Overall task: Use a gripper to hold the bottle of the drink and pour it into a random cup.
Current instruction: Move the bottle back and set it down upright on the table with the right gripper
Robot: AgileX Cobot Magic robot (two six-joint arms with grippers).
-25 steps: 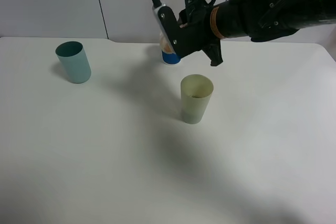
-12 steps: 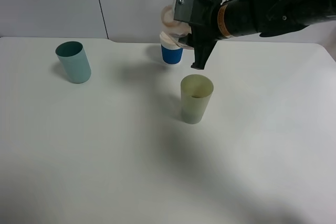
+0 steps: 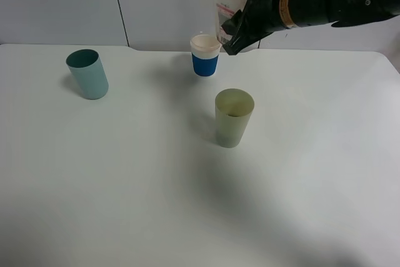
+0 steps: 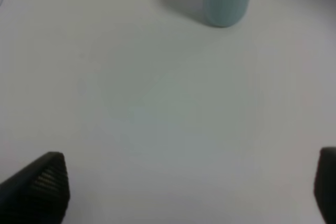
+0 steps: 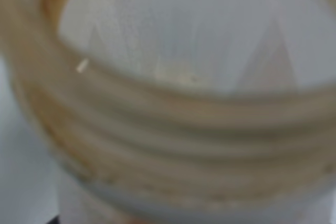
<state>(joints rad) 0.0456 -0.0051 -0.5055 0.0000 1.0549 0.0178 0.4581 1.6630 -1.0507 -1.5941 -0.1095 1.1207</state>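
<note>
Exterior high view: you have the black right gripper [image 3: 240,20], on its black-sleeved arm with an orange band, raised above the far side of the white table [image 3: 187,204]. Its jaws are clamped on the small translucent plastic bottle with a white-and-red label [image 3: 226,5], which stands upright in the air, wide capless neck at the top. Directly below and just beside the bottle sits the white cup with a blue band [image 3: 205,55], on the table. The pale yellow-green tapered plastic tumbler [image 3: 234,117] stands upright nearer the camera, apart from the gripper; a little dark content shows at its bottom. The teal-green tumbler [image 3: 88,74] stands well apart on the left.

Left wrist view: you see only the two dark fingertips [image 4: 39,184] of the left gripper at the picture's corners, spread wide with bare table between them, holding nothing. The teal-green tumbler stands ahead on the table.

Right wrist view: the bottle's threaded neck fills the picture, blurred, very close to the lens. The fingers themselves are hidden here.
</note>
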